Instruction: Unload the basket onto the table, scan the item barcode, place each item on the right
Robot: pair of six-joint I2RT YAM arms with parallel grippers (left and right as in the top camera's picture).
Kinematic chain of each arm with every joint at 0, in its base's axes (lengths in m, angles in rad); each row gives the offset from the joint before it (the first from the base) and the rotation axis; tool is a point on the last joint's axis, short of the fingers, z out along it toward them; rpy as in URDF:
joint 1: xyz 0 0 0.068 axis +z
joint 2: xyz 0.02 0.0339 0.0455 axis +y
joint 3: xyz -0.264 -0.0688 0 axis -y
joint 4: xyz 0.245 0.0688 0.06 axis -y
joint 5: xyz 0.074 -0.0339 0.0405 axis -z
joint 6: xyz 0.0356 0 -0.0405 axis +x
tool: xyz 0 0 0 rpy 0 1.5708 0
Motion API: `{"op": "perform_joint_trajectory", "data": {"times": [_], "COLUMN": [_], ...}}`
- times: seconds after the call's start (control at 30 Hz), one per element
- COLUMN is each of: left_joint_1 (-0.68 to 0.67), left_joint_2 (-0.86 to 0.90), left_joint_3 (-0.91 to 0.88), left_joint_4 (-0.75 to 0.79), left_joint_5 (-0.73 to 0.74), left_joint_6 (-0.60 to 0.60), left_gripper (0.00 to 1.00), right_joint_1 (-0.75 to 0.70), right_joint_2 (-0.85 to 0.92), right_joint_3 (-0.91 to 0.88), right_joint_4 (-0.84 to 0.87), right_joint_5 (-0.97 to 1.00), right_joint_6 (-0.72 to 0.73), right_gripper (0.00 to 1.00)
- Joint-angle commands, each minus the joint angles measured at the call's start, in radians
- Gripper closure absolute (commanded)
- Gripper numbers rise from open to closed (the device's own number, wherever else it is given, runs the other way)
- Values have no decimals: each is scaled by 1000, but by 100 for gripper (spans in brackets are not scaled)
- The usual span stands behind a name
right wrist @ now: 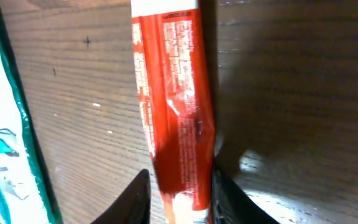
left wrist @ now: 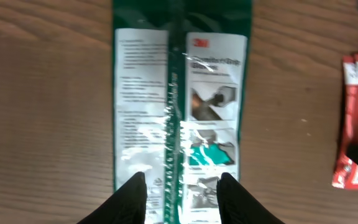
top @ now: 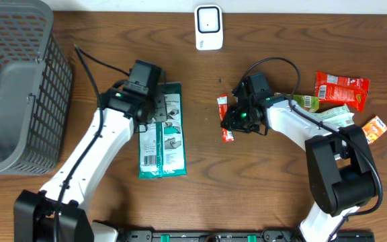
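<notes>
Two candidates for the scan. Green pack (top: 163, 144) lies flat on worktop (top: 261, 181), mid-left, well short of scanner (top: 208, 27) at far edge. Red sachet (right wrist: 173, 93) lies flat a bit to its right, also well apart from scanner. Neither looks lifted.

L claw (left wrist: 182, 186): narrow-ish gap, tips hovering well above pack, nothing pinched as far as I can see. R claw (right wrist: 180, 186): tips hug both long edges of sachet; can't tell if gripping or just flanking.

Risks, my read:
- Pack is wide, flat, glossy film. Gap is narrower than pack, so claw can only catch seam or a fold; tips prob skid on film or shove pack along worktop.
- Held by one end, pack likely droops/curls, so barcode bends, film glares, scanner misses.
- Sachet is thin & slick: may squirt out from between tips or buckle when squeezed, crumpling the print.
- Arms work close together. If both head for scanner at once they could clash, or one drags the other's item.
- Barcode side too small to tell on either item, so wrong face may get shown.
- Loose packets (top: 341, 87) sit right by R arm; an elbow sweep could scatter them. Basket (top: 19, 87) at far left looks out of harm's way.
</notes>
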Motion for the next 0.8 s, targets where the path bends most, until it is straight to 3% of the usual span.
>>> {"op": "perform_joint_trajectory", "data": {"times": [0.0,0.17,0.4,0.77], "left_joint_1": [22,22,22,22], "left_joint_2": [8,8,8,8], "left_joint_3": [10,10,10,10], "left_joint_4": [-8,-7,-4,15], "left_joint_5": [-18,-19,-38,-90], "left_joint_6": [16,17,17,16], "left_gripper": [61,59,57,58], "right_joint_1": [32,70,35,146], "right_joint_2": [4,4,-67,-122], "right_joint_3": [-13,-13,-4,-4], "right_joint_4": [-16,-14,-20,-167], "right_joint_5": [113,188,196,842], "right_joint_6": [-16,-17,-96,-131], "right_gripper": [75,89,96,99]}}
